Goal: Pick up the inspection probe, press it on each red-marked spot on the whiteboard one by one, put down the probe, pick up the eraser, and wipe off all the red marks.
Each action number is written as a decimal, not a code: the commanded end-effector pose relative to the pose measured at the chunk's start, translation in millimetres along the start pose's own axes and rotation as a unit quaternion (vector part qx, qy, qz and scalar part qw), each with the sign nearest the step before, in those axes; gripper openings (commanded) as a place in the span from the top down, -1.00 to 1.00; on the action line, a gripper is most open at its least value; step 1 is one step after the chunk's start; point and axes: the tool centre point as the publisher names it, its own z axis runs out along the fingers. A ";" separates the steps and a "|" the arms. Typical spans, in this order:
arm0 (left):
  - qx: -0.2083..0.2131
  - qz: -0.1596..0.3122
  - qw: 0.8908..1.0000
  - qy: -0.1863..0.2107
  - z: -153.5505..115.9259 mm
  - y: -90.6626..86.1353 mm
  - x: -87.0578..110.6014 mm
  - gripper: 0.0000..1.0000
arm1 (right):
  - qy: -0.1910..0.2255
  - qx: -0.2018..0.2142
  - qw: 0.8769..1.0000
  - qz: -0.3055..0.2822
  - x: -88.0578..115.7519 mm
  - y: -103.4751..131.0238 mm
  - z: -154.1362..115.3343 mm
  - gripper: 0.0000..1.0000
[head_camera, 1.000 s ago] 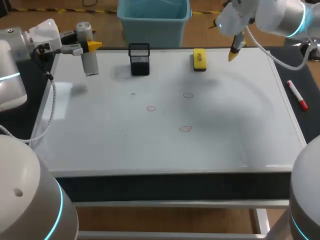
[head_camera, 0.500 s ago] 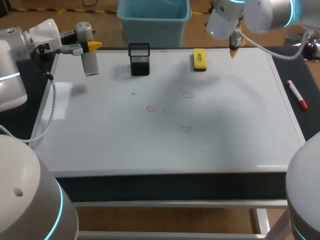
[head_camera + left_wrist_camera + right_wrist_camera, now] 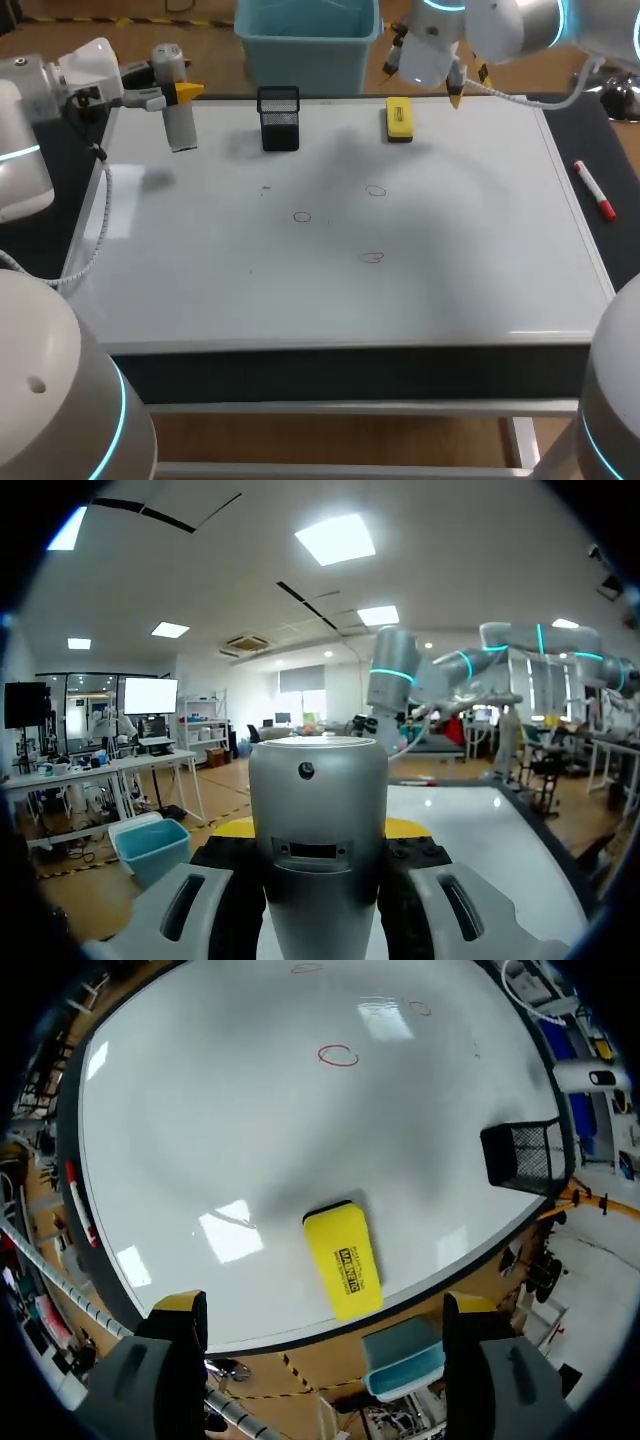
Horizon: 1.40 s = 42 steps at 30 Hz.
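Left arm enters from the left. Left gripper (image 3: pixel 181 93) sits over the far left corner of the whiteboard (image 3: pixel 450 260) and holds the inspection probe (image 3: pixel 182 130), a silver cylinder, roughly upright. One yellow tip shows beside the probe.

Right arm enters from the far right. Right gripper (image 3: pixel 468 85) hangs over the far edge, just right of the yellow eraser (image 3: pixel 399 118), yellow tips apart, nothing between them.

Eraser lies flat by the far edge. Black mesh holder (image 3: pixel 279 120) stands left of it.

Three red marks: far one (image 3: pixel 375 190), left one (image 3: pixel 302 216), near one (image 3: pixel 371 257).

Red marker (image 3: pixel 594 190) lies on the dark surface right of the whiteboard.
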 end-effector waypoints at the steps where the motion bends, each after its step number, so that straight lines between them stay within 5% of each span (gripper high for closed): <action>1: 0.000 0.001 1.000 -0.001 0.2 -0.5 0.1 1.00 | -0.016 -0.028 0.997 -0.075 -3.3 -4.6 5.7 -1.00; 12: 0.000 0.001 1.000 -0.001 0.2 -0.5 0.1 1.00 | 0.028 -0.083 0.986 -0.141 -2.8 -1.6 28.0 -1.00; 42: 0.000 0.001 1.000 -0.001 0.2 -0.5 0.1 1.00 | 0.041 -0.158 0.976 -0.142 -26.6 -3.6 62.5 -1.00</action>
